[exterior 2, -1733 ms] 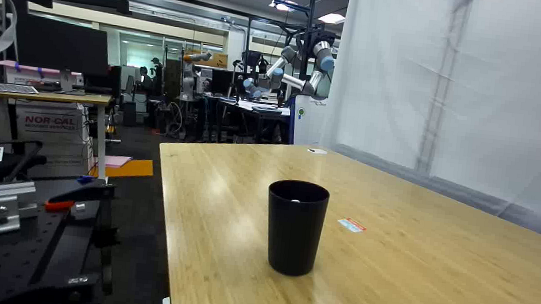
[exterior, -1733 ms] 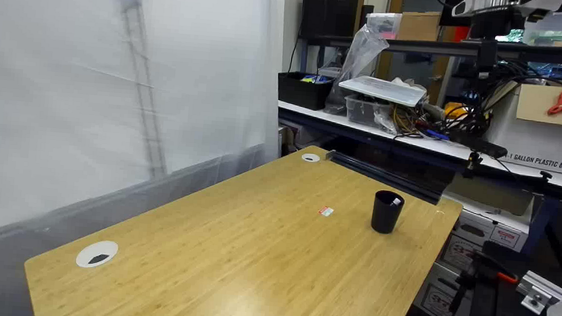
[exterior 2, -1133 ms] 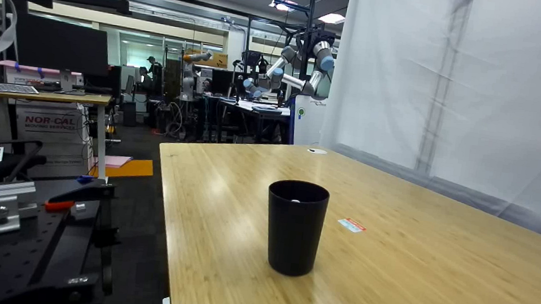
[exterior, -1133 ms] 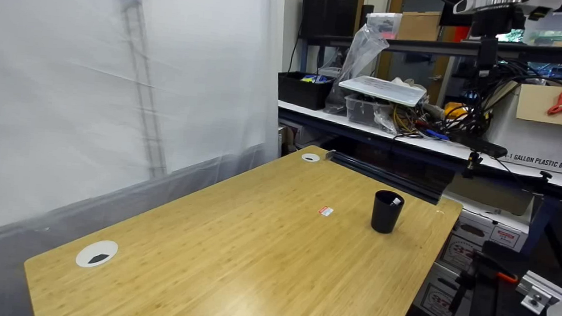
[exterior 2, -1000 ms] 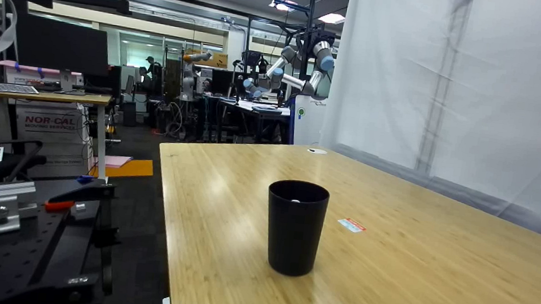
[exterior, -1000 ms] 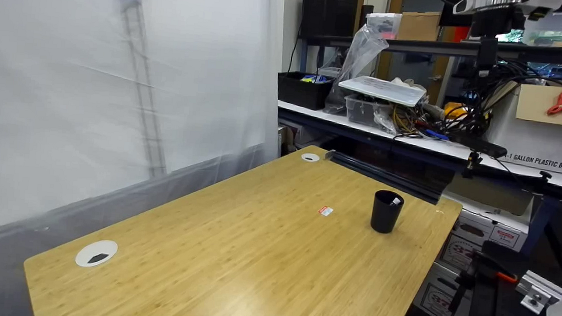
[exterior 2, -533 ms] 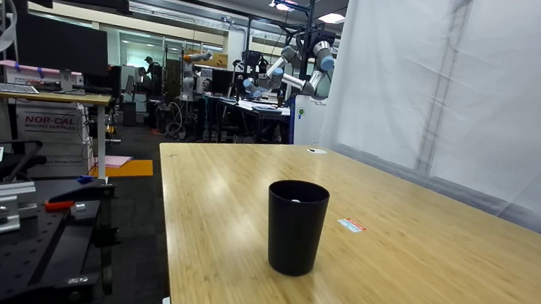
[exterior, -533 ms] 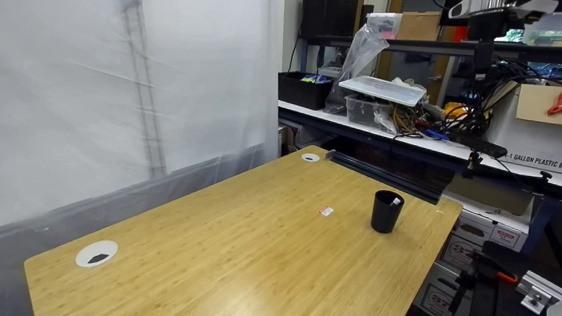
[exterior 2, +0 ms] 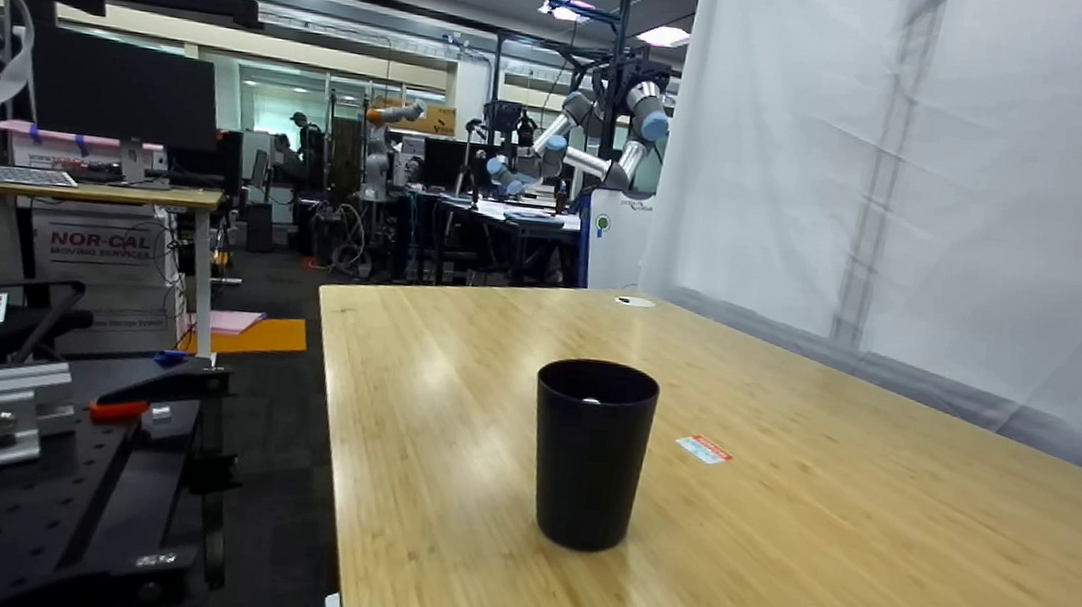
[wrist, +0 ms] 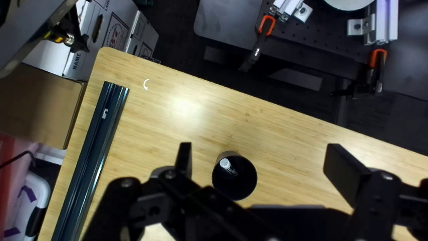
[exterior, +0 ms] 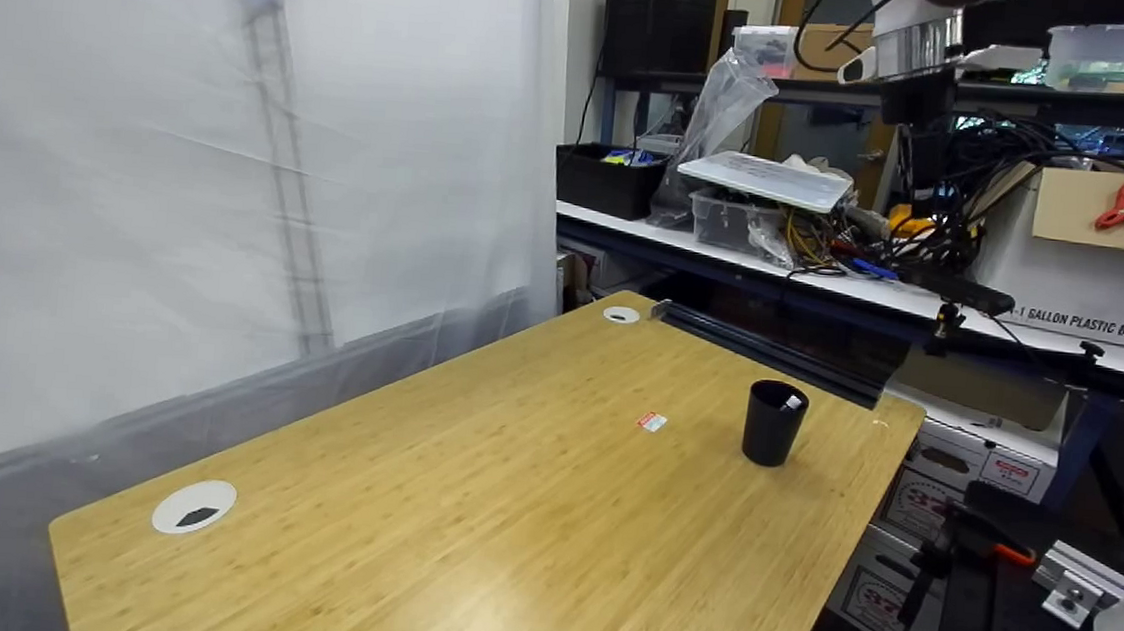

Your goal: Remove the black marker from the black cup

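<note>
One marker (wrist: 229,167) leaned inside the cup (exterior 2: 587,469), white end up, its lower part hidden in the dark. Cup stood upright on the table (exterior: 407,504), toward the far right in an exterior view. Gripper (wrist: 264,166) hung high, well apart from the cup, fingers (wrist: 184,159) spread wide and holding nothing; the wrist view showed the cup in the gap between them. Sticker (exterior: 652,422), red and white, lay flat left of the cup in an exterior view; a dark rail (exterior: 770,352) ran along the table's far end there. Near disc (exterior: 180,498) and far disc (exterior: 621,312), both white, sat along the left side. Beyond that side hung a pale sheet (exterior: 232,179); past the far end stood shelves (exterior: 619,222), a white box (exterior: 1106,291) at right. Clamps (wrist: 262,39), orange and black, sat at the edge of a dark bench (wrist: 319,35), apart from the table.
</note>
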You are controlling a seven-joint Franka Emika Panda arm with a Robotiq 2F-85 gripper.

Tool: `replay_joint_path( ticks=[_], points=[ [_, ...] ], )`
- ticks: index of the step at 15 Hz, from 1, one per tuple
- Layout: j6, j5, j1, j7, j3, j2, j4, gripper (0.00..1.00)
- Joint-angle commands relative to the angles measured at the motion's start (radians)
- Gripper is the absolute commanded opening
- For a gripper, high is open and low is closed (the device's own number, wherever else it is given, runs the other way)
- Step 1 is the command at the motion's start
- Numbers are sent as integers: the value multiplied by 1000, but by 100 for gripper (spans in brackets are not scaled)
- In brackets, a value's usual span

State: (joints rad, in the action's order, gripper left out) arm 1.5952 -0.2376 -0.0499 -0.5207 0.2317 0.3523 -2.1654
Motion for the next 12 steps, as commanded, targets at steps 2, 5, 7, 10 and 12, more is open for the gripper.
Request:
replay_joint_path(
  ticks=[2, 5, 7, 10, 12],
  points=[
    [17, -59, -7, -67, -14, -38, -16, 100],
    [41, -89, -10, -84, -19, -56, -52, 100],
    [74, -111, -11, -90, -22, -66, -81, 100],
    [138, -139, -12, -90, -27, -79, -120, 100],
    [179, -151, -13, -87, -30, -86, -143, 100]
  ],
)
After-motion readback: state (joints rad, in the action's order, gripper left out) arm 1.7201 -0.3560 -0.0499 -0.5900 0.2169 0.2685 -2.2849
